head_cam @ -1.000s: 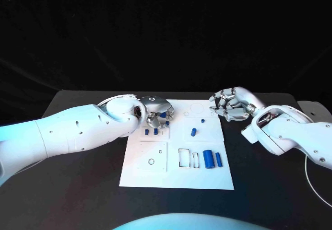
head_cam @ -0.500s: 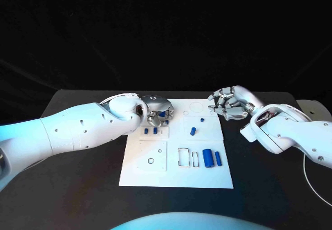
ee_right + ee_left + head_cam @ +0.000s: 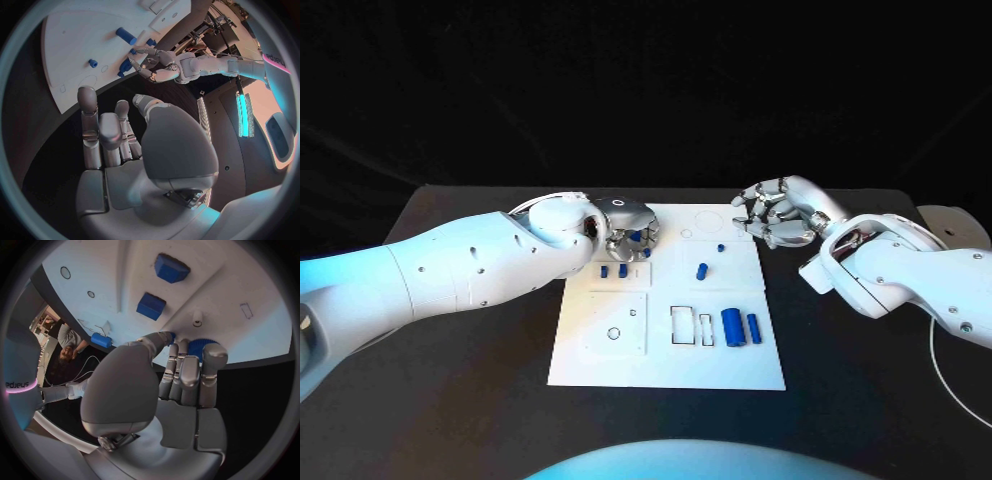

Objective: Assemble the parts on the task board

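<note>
Left hand [image 3: 629,228] is down over the far-left corner of the task board [image 3: 668,372], at about eleven o'clock from the board's middle. In the left wrist view its fingers [image 3: 181,371] are curled together with the tips against a round blue part [image 3: 199,346] at the board's edge; they look to be grasping it, thumb on one side, the rest on the other. From the head view you catch blue between those fingers too.

Right hand [image 3: 776,215] hangs off the board's far-right corner, around one o'clock, over the black tabletop [image 3: 877,400]. Its fingers [image 3: 100,130] are curled in loosely, nothing in them, not touching the board.

On the board itself: two small blue blocks [image 3: 613,271] sit side by side just nearer than the left hand, seen large in the left wrist view. A short blue peg [image 3: 704,270] lies near the middle, a touch toward the far side, with a tiny blue piece [image 3: 721,248] beyond it. Down at four o'clock, a thick blue cylinder [image 3: 733,326] and a slimmer blue bar [image 3: 754,329] lie parallel, just beside a rectangular cut-out [image 3: 682,326]. At seven o'clock, a raised square panel [image 3: 616,325] with small holes.
</note>
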Robot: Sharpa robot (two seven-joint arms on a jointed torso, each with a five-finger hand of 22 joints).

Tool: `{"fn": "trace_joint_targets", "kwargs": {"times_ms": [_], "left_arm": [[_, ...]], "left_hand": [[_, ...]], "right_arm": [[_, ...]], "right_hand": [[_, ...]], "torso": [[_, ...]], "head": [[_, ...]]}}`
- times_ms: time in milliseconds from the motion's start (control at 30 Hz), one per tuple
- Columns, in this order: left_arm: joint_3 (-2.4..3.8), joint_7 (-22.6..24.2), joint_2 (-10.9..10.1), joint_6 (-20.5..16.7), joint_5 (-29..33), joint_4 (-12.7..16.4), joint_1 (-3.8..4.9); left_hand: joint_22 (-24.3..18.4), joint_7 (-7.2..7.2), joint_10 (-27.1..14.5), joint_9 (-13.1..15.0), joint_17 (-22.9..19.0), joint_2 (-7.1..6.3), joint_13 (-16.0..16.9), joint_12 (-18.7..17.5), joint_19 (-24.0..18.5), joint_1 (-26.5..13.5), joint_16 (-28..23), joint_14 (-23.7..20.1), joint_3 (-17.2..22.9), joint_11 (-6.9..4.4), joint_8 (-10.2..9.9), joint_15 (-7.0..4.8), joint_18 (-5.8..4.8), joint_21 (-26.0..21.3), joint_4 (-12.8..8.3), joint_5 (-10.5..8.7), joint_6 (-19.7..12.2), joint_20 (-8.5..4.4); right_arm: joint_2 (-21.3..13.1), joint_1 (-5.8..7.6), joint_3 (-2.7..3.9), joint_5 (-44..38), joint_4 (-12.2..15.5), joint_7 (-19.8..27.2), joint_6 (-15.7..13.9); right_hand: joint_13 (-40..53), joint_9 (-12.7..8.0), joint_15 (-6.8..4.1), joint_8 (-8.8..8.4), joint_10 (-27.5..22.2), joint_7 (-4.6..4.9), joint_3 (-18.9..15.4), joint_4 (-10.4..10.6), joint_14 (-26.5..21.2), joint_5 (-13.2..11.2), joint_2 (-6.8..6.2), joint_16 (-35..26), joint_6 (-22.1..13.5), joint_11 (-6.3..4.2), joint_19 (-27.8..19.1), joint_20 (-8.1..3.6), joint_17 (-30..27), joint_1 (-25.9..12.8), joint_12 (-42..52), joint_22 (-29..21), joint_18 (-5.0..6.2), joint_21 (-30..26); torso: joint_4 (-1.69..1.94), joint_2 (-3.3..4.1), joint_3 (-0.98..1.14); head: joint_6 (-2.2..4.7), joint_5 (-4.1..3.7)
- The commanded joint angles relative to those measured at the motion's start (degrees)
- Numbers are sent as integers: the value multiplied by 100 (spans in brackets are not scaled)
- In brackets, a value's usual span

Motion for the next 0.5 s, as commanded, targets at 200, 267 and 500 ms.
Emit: {"fn": "trace_joint_targets", "kwargs": {"times_ms": [200,267,500], "left_arm": [[0,55,41,158,6,-17,-23],[-1,74,43,153,10,-17,-26],[-3,137,45,117,39,2,-30]], "left_hand": [[85,-14,95,-8,56,56,-17,-41,69,-7,73,80,36,-2,-50,2,-92,90,-15,-82,75,13],[137,-26,131,-4,85,66,-20,-47,94,-8,101,103,48,-12,-49,-5,-101,138,-26,-107,110,11],[319,-39,259,-4,179,96,-22,-54,188,-9,173,175,84,-49,-69,-35,-135,297,-61,-151,174,-5]], "right_arm": [[17,-3,0,-20,4,49,27],[17,-3,0,-20,3,48,27],[22,-3,0,-20,0,45,30]], "right_hand": [[-19,-5,0,31,-12,6,38,6,-31,21,-45,-27,45,-5,-10,-8,-12,3,-29,-9,51,-18],[-19,-5,0,31,-12,6,38,6,-31,21,-45,-27,45,-5,-10,-8,-12,3,-29,-9,51,-18],[-32,-4,-3,40,-3,3,40,5,-26,22,-43,-35,53,-8,-5,-9,-11,3,-29,-24,52,-38]], "torso": [[0,3,0],[3,0,0],[7,0,0]], "head": [[-15,-5],[-20,-4],[-27,0]]}}
